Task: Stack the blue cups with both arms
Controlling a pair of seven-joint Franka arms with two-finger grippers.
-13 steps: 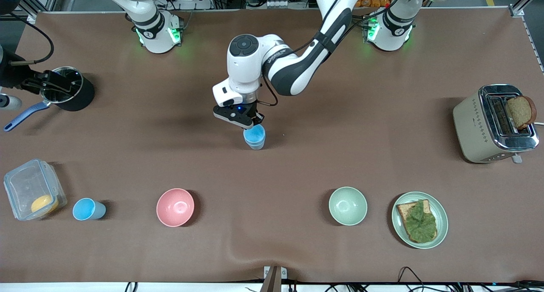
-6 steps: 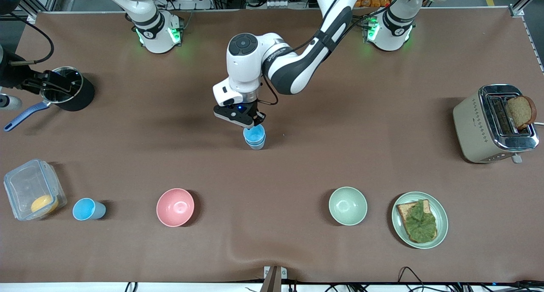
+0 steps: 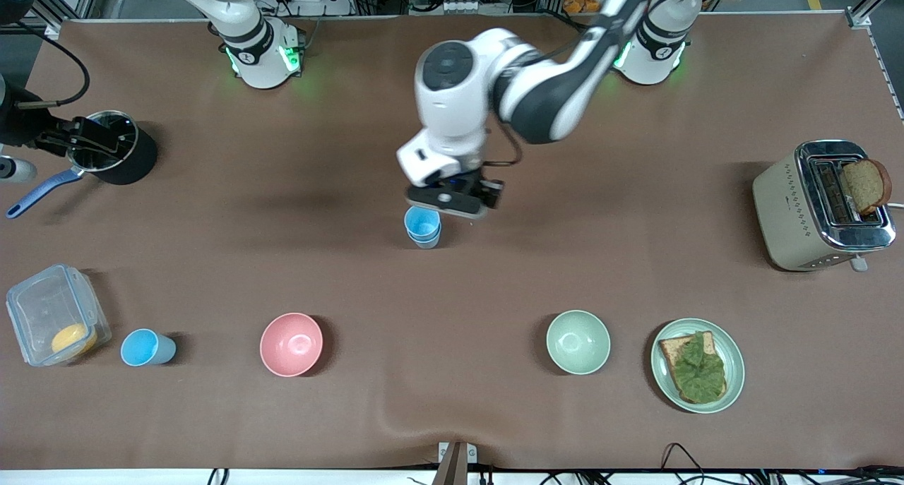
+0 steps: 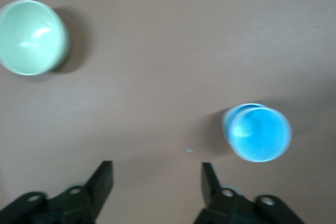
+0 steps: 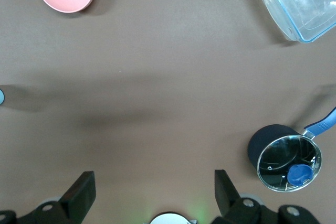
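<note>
Left hand (image 3: 455, 204) open, above bare tabletop (image 3: 565, 210) beside stacked cups (image 3: 423, 226).

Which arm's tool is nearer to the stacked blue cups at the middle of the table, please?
Left. The left tool hangs open just beside the stacked blue cups; the right tool, also open, waits over bare table near the black pot.

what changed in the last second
The left gripper let go of the top cup, leaving the cup stack standing mid-table, and moved up and toward the left arm's end, jaws open. The lone cup, both bowls and the waiting right gripper stayed put.
</note>
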